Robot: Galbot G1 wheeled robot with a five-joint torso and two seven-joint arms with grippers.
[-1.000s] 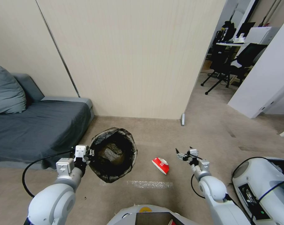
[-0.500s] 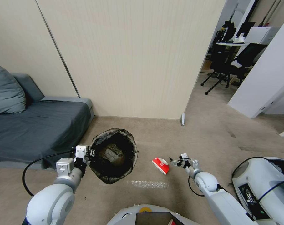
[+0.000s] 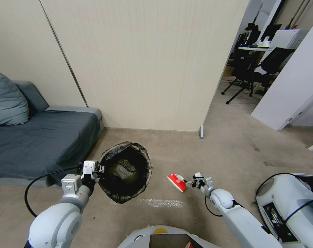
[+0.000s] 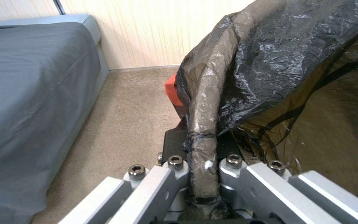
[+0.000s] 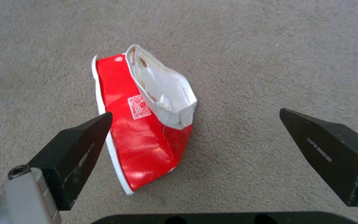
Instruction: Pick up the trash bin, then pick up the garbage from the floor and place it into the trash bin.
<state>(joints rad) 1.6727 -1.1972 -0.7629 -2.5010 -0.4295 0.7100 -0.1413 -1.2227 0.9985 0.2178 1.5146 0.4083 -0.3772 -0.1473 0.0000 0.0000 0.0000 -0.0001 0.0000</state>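
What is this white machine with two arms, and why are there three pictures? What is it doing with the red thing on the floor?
It is a robot on wheels with two arms. One picture comes from a camera on its head, and the other two from cameras on its wrists. Each arm ends in a pincher called an end effector. The left end effector is shut on the rim of the trash bin, which is lined with a black bag, near a grey sofa. The right end effector is open, its two black fingers on either side of a squashed red-and-white carton lying on the carpet. It has not grabbed the carton yet.
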